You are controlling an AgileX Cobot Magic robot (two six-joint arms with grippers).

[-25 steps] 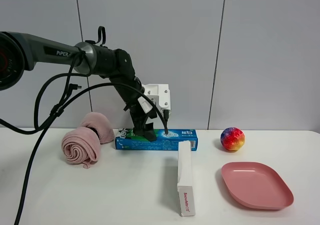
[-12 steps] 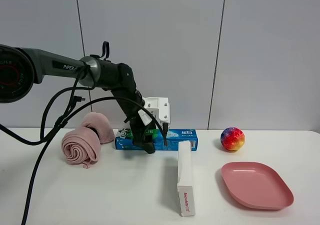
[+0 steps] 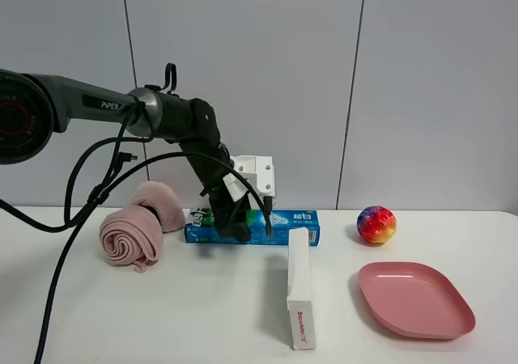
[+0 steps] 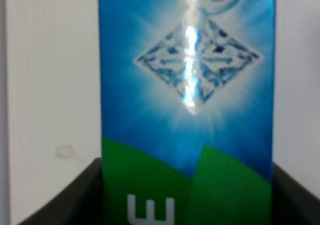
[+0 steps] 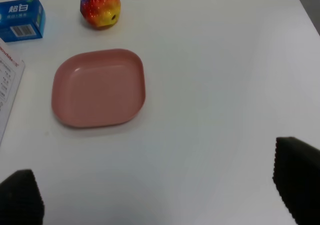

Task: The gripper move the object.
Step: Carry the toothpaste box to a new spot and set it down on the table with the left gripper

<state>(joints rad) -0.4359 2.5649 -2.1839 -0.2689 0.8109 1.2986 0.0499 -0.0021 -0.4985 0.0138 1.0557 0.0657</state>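
Note:
The blue-and-green toothpaste carton (image 3: 285, 227) lies lengthwise on the white table near the back wall. My left gripper (image 3: 235, 226) has come down over its left-middle part. In the left wrist view the carton (image 4: 187, 85) fills the gap between the two dark fingers (image 4: 92, 187), which press against its long sides. The left gripper (image 4: 187, 197) is shut on the carton. My right gripper (image 5: 159, 190) is open and empty above bare table. The right arm is out of the exterior view. The carton's end (image 5: 20, 19) shows in the right wrist view.
A rolled pink towel (image 3: 133, 226) lies left of the carton. A narrow white box (image 3: 300, 291) stands in front of the carton's right end. A pink plate (image 3: 414, 298) and a multicoloured ball (image 3: 376, 224) sit to the right; both appear in the right wrist view (image 5: 98, 87) (image 5: 100, 6).
The left gripper has come down from above the carton onto it and closed around it. The carton's left end has shifted slightly left.

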